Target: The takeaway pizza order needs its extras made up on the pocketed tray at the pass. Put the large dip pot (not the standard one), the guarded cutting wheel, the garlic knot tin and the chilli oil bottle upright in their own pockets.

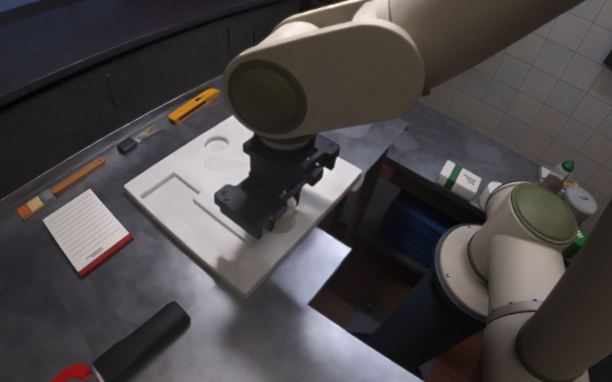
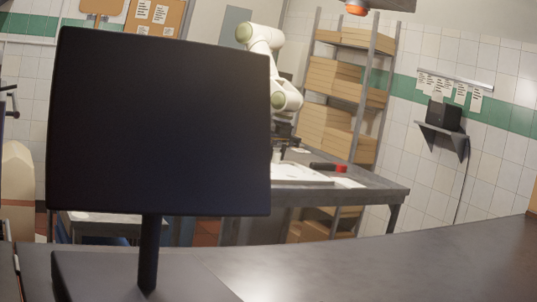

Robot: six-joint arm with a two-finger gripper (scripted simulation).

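Note:
The dip pot (image 1: 284,220), a pale round pot, sits low on the white pocketed tray (image 1: 235,200), mostly hidden under my gripper (image 1: 280,214), which is closed around it near the tray's right edge. In the second side camera the pot (image 2: 276,157) shows as a white shape below the gripper (image 2: 280,147). I cannot tell whether the pot rests in a pocket. The tray's round pocket (image 1: 217,144) and square pocket (image 1: 170,186) hold nothing. On the lower side table stand a white tin with a green band (image 1: 459,179), a green-capped bottle (image 1: 565,170) and a lidded pot (image 1: 580,201).
Dark cabinets run behind the steel counter. Along its back edge lie a yellow knife (image 1: 193,105), a small black item (image 1: 131,143) and an orange tool (image 1: 60,187). A lined notepad (image 1: 87,231) lies left of the tray. A black-handled cutter (image 1: 135,345) lies at the front. The arm's base (image 1: 520,260) stands right.

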